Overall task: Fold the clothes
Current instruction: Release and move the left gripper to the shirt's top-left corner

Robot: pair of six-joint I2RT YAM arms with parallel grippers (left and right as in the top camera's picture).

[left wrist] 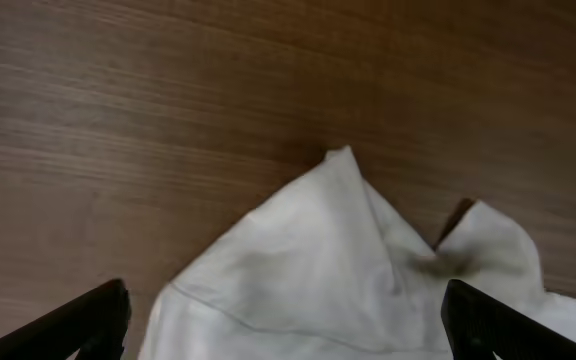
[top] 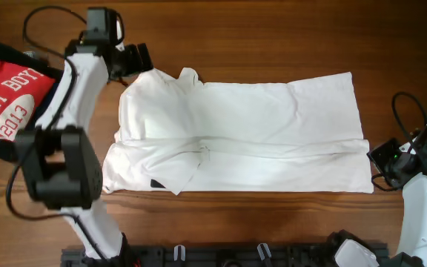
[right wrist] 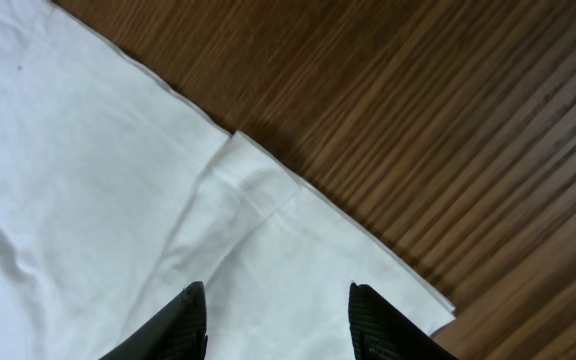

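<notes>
Both spread apart, the left claw (left wrist: 286, 312) and right claw (right wrist: 278, 318) hover at opposite white shirt (top: 243, 133) ends.

white shirt (top: 243, 133), red printed garment (top: 6, 93), brown table (top: 273, 37)

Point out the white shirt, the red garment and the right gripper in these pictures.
white shirt (top: 258, 126): overhead view, on the flat middle of the fabric.
red garment (top: 10, 104): overhead view, on its printed lettering.
right gripper (right wrist: 278, 305): right wrist view, midway between its fingertips, above the shirt.
</notes>
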